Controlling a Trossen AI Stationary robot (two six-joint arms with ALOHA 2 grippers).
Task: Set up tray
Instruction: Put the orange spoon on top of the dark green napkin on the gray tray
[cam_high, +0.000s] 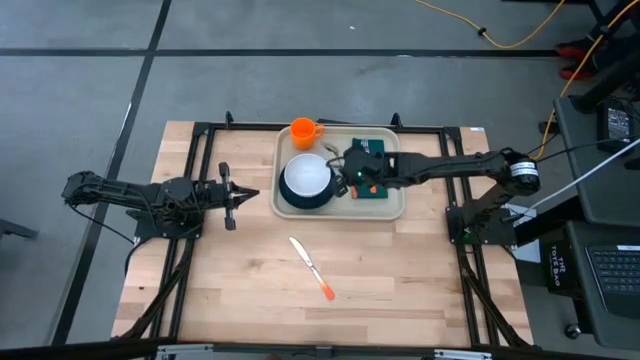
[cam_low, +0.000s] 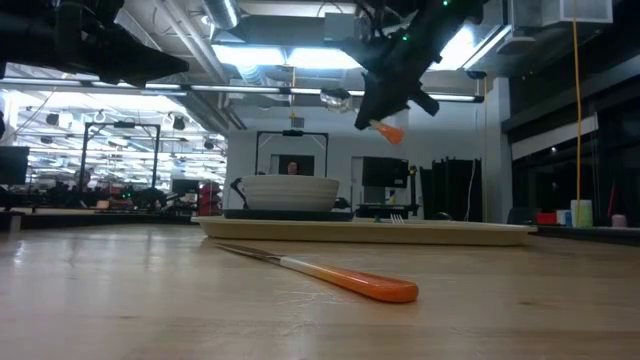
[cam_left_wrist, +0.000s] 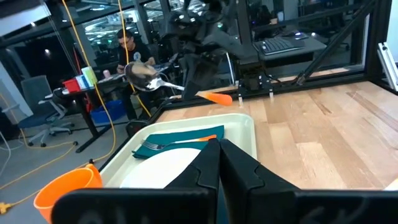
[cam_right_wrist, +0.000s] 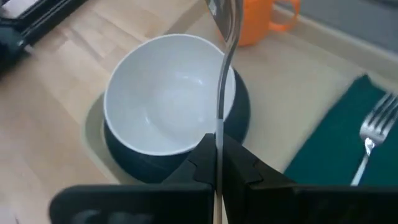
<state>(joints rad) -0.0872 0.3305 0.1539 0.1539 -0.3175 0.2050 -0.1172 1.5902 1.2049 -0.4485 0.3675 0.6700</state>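
The beige tray (cam_high: 392, 205) lies at the table's far middle. On it stand a white bowl (cam_high: 305, 177) on a dark plate, an orange cup (cam_high: 304, 131) and a green napkin (cam_high: 375, 190) with a fork (cam_right_wrist: 373, 134). An orange-handled knife (cam_high: 312, 268) lies flat on the wood nearer the table's front edge. My right gripper (cam_high: 347, 166) hovers above the tray between bowl and napkin, shut on an orange-handled spoon (cam_low: 362, 112). My left gripper (cam_high: 250, 195) waits left of the tray, shut and touching nothing. My right gripper pinches the spoon's metal shaft (cam_right_wrist: 219, 127) between its two fingers, coming from above. The spoon's bowl end (cam_right_wrist: 224, 15) sticks out ahead over the white bowl's rim, and the orange handle end (cam_low: 388, 132) sticks out behind. The spoon is lifted clear, high above the tray.
Bare wood lies around the knife (cam_low: 340, 277) and along the table's near half. A black frame (cam_high: 215, 128) borders the table's far edge and sides. Beyond the table, a person (cam_left_wrist: 127, 43) sits at a desk.
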